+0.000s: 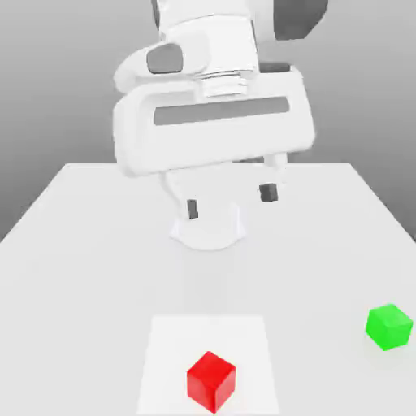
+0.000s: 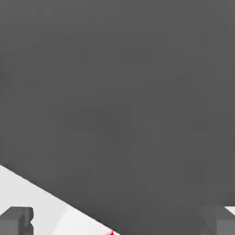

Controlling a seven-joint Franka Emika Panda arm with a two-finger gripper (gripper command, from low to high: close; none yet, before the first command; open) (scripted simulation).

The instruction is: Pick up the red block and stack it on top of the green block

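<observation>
The red block (image 1: 211, 381), a small glossy cube, sits on a lighter white square patch (image 1: 162, 357) near the front of the table. Over at the exterior view's right stands the green block (image 1: 388, 327), apart from the red one. My gripper (image 1: 230, 201) hangs high above the table's middle, well behind and above both blocks, open with nothing between its dark fingertips (image 1: 192, 210). In the hand view the two grey fingertips (image 2: 17, 220) stand far apart, and a sliver of the red block (image 2: 110, 233) shows at the picture's edge.
The white table (image 1: 81, 244) stretches wide around the blocks, with its far edge behind the arm. The arm's round white base (image 1: 208, 231) stands at the table's back middle. Grey background lies beyond.
</observation>
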